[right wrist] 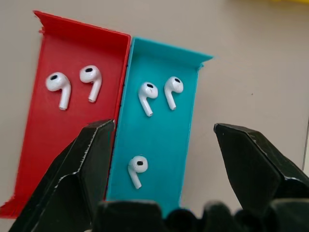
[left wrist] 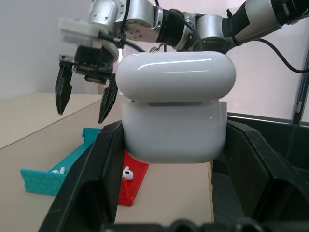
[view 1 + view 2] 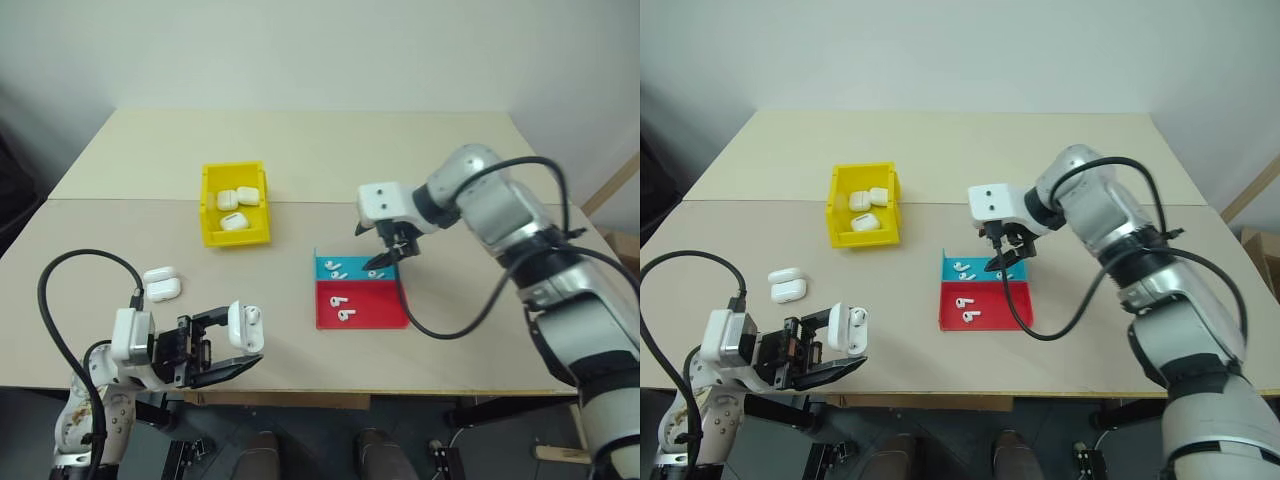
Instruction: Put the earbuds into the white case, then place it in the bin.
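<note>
My left gripper [image 3: 243, 341] is shut on the white case [image 3: 245, 324] and holds it above the table's front edge; in the left wrist view the case [image 2: 174, 116] sits between the black fingers [image 2: 91, 179] with its lid ajar. Several earbuds [image 1: 147, 95] lie in a shallow tray, two in its red half [image 1: 38, 125] and three in its blue half [image 1: 164, 145]. Just above the blue half hangs my right gripper [image 1: 163, 126], open and pointing down, with nothing between its fingers. The yellow bin [image 3: 240, 238] stands left of the tray, further back.
Several white cases [image 3: 233, 203] lie inside the bin. One more case rests on the table behind my left gripper. A seam [image 3: 480, 203] crosses the table behind the red-and-blue tray [image 3: 385, 308]. A black cable [image 3: 470, 320] loops from the right arm beside the tray.
</note>
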You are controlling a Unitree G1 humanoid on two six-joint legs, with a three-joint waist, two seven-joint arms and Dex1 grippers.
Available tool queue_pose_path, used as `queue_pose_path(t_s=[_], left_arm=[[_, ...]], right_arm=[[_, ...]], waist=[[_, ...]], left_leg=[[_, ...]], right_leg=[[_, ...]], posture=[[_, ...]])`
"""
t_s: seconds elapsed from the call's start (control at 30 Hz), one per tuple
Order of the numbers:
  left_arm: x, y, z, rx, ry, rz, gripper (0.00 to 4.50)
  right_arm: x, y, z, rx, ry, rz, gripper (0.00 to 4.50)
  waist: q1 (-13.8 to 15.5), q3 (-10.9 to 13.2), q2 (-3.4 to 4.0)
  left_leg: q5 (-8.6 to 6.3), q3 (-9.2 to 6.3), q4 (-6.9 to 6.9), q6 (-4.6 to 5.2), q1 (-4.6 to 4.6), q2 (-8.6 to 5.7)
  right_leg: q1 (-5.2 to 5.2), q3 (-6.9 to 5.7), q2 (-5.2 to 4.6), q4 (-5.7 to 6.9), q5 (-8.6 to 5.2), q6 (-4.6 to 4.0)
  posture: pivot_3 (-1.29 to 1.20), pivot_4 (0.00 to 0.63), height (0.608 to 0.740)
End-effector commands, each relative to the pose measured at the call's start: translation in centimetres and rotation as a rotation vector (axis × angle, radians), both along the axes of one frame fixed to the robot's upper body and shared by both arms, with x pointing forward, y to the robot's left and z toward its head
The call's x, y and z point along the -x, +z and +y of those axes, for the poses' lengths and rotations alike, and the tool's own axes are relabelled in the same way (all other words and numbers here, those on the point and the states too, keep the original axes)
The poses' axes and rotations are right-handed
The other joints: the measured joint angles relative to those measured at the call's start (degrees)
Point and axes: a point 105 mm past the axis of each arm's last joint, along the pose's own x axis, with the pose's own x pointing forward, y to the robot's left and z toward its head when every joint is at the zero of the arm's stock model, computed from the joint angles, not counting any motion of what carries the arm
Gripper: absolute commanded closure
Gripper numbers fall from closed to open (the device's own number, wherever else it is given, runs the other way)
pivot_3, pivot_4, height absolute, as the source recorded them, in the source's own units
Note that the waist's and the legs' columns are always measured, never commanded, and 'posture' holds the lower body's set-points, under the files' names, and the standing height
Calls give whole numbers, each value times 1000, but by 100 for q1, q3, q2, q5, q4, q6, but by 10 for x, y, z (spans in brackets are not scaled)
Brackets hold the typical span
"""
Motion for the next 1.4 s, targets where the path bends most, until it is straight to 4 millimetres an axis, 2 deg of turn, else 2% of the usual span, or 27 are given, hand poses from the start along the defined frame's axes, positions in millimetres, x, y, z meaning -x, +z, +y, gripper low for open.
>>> queue_pose_path(t_s=[0.03,0.13,0.43,0.57,0.67,1.1,1.4], left_arm=[[4,9,-4,-3,22,-62,1728],[5,9,-4,-4,33,-59,1728],[5,10,-6,-4,52,-64,1728],[4,11,-8,-2,53,-66,1728],[4,11,-10,1,53,-68,1728],[2,9,-11,-1,48,-62,1728],[1,9,-12,-5,52,-65,1728]], right_arm=[[-10,9,4,48,40,-79,1517],[-14,6,11,71,73,-106,2546],[-21,-5,32,111,134,-147,2546],[-26,-11,31,163,141,-186,2546],[-24,-12,22,207,189,-198,2546],[-19,-17,-5,299,203,-130,2546],[-15,-24,-12,334,243,-88,2546]], waist=[[3,0,0],[1,0,1],[-23,2,4],[-23,2,4],[-14,3,5],[-49,3,5],[-96,3,5]], left_leg=[[0,-2,0,0,0,0],[0,-2,0,0,1,-1],[0,-1,0,0,4,0],[0,-1,-1,-1,5,-1],[0,-1,-1,-1,4,-2],[0,0,-1,-1,6,-1],[0,-1,-1,-1,7,-1]], right_leg=[[0,-1,0,1,0,0],[2,-1,-1,1,1,-1],[-1,0,1,9,1,-3],[-3,1,0,15,1,-3],[-3,0,0,13,1,-3],[-2,1,1,17,0,-4],[-2,1,1,18,0,-4]], posture=[[0,150,740],[0,150,740],[0,150,740],[0,150,740],[0,150,740],[0,150,740],[0,150,740]])
